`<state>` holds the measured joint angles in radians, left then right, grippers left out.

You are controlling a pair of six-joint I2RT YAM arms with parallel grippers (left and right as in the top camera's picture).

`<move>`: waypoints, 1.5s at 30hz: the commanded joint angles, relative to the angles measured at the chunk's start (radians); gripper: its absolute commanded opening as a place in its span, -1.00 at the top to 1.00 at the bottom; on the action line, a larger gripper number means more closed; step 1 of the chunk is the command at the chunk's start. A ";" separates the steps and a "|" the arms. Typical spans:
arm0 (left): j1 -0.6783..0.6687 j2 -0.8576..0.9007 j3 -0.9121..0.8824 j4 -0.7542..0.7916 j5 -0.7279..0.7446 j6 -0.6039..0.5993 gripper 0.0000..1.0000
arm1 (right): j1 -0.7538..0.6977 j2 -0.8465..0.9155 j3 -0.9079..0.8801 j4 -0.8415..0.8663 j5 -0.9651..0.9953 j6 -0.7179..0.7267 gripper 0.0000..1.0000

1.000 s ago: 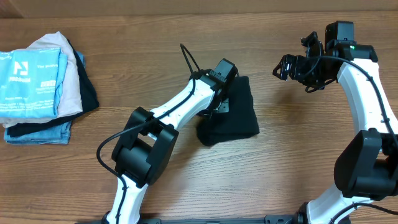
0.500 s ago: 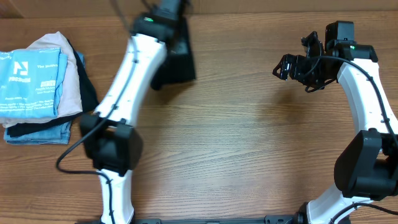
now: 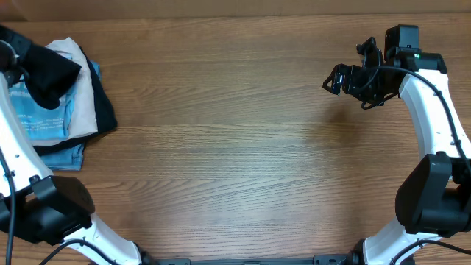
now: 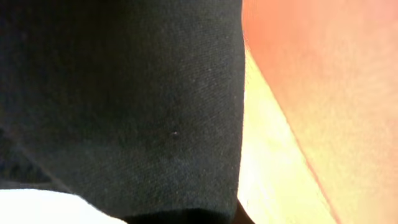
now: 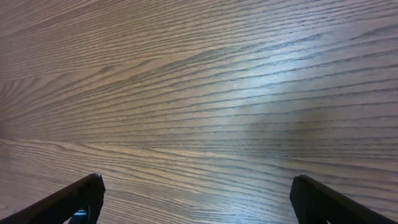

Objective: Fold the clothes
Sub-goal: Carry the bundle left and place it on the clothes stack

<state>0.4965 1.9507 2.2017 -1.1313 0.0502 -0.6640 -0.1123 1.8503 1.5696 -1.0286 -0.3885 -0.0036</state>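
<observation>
A folded black garment [image 3: 48, 72] hangs over the stack of folded clothes [image 3: 48, 124] at the table's far left. My left gripper [image 3: 10, 57] is at the left edge of the overhead view, mostly hidden by the garment, and appears shut on it. In the left wrist view the black garment [image 4: 124, 99] fills most of the picture and hides the fingers. My right gripper [image 3: 337, 79] is open and empty above bare wood at the upper right. Its two fingertips show wide apart in the right wrist view [image 5: 199, 199].
The stack holds a light blue printed shirt [image 3: 35, 121], a pale pink piece [image 3: 82, 96], a dark piece [image 3: 107, 110] and blue denim [image 3: 59, 156] at the bottom. The wooden table [image 3: 235, 147] stretches between the two arms.
My left arm has swung the black garment from the table's middle up and across to the far left, over the stack. The right arm has not moved.
</observation>
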 commanded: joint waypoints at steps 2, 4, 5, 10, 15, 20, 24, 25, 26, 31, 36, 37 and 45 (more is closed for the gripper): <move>0.014 -0.026 0.013 0.047 0.039 -0.025 0.92 | 0.000 -0.019 0.014 0.005 -0.005 -0.005 -1.00; 0.014 -0.026 -0.009 0.085 0.029 -0.024 0.92 | 0.000 -0.019 0.014 0.005 -0.005 -0.005 -1.00; 0.014 -0.026 -0.015 0.090 0.027 -0.026 0.92 | 0.000 -0.019 0.014 0.005 -0.005 -0.005 -1.00; 0.034 -0.008 -0.024 0.100 0.002 -0.095 0.92 | 0.000 -0.019 0.014 0.005 -0.005 -0.005 -1.00; 0.050 0.056 -0.026 0.090 -0.025 -0.109 0.92 | 0.000 -0.019 0.014 0.005 -0.005 -0.005 -1.00; 0.088 0.092 -0.036 0.043 -0.051 -0.098 0.92 | 0.000 -0.019 0.014 0.005 -0.005 -0.005 -1.00; 0.117 0.095 -0.061 -0.030 -0.067 -0.098 0.92 | 0.000 -0.019 0.014 0.005 -0.005 -0.005 -1.00; 0.117 0.095 -0.069 -0.053 -0.086 -0.098 0.92 | 0.000 -0.019 0.014 0.005 -0.005 -0.005 -1.00; 0.117 0.096 -0.087 -0.074 -0.099 -0.097 0.91 | 0.000 -0.019 0.014 0.005 -0.005 -0.005 -1.00; 0.119 0.096 -0.198 -0.111 -0.173 -0.095 0.27 | 0.000 -0.019 0.014 0.005 -0.005 -0.005 -1.00; 0.134 0.093 -0.071 -0.270 -0.161 0.076 -1.00 | 0.000 -0.019 0.014 0.005 -0.005 -0.005 -1.00; 0.138 0.093 -0.005 -0.323 -0.138 0.097 -1.00 | 0.000 -0.019 0.014 0.005 -0.005 -0.005 -1.00; 0.146 0.093 0.209 -0.403 0.051 0.261 0.92 | 0.000 -0.019 0.014 0.005 -0.005 -0.005 -1.00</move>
<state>0.6373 2.0552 2.4435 -1.5520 0.1417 -0.4408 -0.1116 1.8503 1.5696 -1.0260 -0.3885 -0.0040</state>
